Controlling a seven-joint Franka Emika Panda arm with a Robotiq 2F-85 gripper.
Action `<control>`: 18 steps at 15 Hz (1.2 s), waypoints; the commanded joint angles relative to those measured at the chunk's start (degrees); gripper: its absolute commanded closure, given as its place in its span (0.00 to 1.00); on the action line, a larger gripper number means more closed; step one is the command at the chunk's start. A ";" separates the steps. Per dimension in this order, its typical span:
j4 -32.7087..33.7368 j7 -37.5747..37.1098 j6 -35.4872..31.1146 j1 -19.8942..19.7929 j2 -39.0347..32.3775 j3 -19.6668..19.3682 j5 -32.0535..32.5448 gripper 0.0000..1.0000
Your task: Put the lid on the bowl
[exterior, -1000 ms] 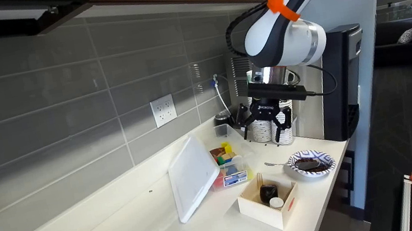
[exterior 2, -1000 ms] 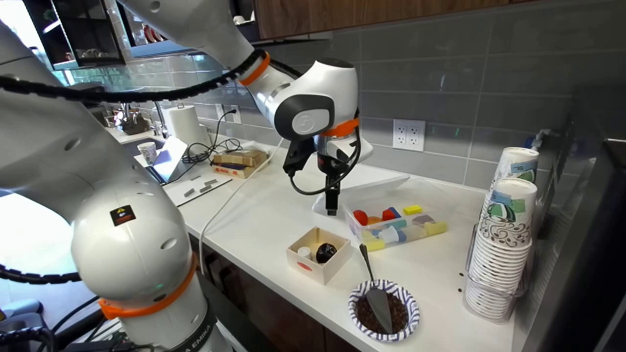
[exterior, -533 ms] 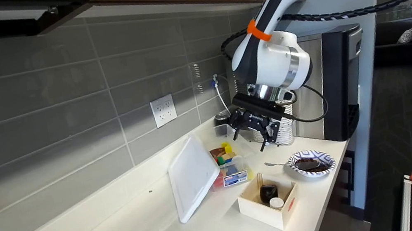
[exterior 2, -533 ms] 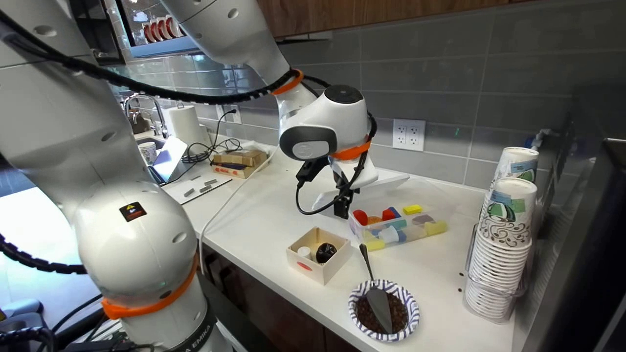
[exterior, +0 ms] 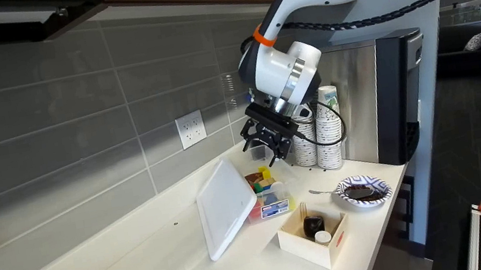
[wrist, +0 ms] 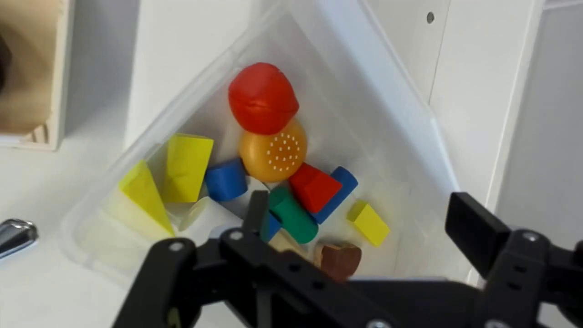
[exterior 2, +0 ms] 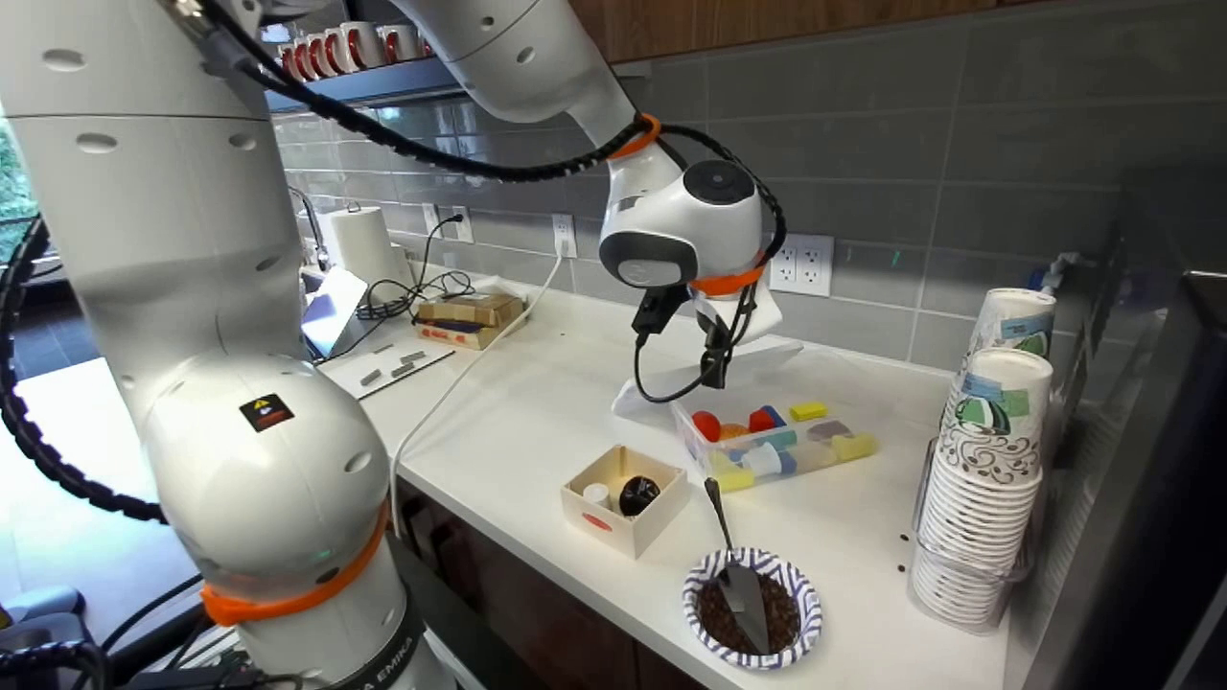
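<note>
Coloured pieces (wrist: 294, 214) in tub (wrist: 330, 136) under spread hand (exterior: 258, 157), lid (exterior: 227, 205) tilted alongside

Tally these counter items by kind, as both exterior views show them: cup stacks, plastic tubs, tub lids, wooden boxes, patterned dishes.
Cup stacks: 2
Plastic tub: 1
Tub lid: 1
Wooden box: 1
Patterned dish: 1
Total: 6

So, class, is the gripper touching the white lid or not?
Apart. In an exterior view, the gripper hangs clear of the white lid, with background visible in the gap between them.
</note>
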State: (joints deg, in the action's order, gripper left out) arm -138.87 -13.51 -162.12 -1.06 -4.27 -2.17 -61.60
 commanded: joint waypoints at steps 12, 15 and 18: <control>22.80 26.25 15.52 -5.82 -19.43 1.28 -6.96 0.00; 23.49 25.64 15.37 -5.71 -20.32 1.23 -6.29 0.00; 23.89 24.82 15.57 -5.83 -20.55 1.00 -5.67 0.00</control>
State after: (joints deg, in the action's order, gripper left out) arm -116.82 10.65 -147.85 -6.12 -23.83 -1.28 -66.58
